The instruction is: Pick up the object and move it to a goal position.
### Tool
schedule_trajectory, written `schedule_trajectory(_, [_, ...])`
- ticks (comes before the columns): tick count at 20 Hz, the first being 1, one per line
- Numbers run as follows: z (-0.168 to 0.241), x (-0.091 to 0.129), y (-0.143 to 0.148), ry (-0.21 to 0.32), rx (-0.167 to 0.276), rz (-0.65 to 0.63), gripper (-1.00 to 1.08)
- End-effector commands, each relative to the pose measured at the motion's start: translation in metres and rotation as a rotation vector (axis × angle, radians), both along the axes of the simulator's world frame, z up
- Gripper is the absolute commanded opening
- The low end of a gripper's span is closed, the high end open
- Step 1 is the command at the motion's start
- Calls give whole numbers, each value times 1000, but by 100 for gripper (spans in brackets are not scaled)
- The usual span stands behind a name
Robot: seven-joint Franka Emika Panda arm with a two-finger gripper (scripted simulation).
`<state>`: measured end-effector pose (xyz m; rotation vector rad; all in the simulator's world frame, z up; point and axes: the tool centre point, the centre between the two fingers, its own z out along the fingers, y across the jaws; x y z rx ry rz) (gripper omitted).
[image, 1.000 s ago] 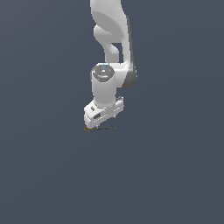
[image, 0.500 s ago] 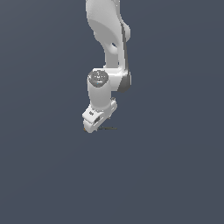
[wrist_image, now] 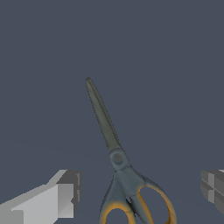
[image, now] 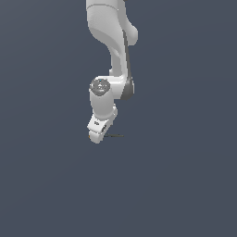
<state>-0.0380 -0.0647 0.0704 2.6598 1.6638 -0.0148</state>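
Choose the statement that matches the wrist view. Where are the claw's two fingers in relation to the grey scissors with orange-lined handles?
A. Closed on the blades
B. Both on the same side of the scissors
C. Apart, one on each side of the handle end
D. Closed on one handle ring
C: the claw is open, its fingers flanking the handle end of the grey scissors with orange-lined handles without touching them.

White rounded arm (image: pixel 111 37) with dark grey joint seams

A plain, flat dark grey-blue surface (image: pixel 185 185) fills both views, with nothing else standing on it
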Motion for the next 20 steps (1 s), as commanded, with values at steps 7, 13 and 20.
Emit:
schedule_trajectory(7, [-10,-4,-6,-4,7,119,100])
schedule_trajectory(13, [-12,-5,-7,-5,9,143,100])
schedule_trajectory(20, [-24,-5,-7,-5,9,140,100])
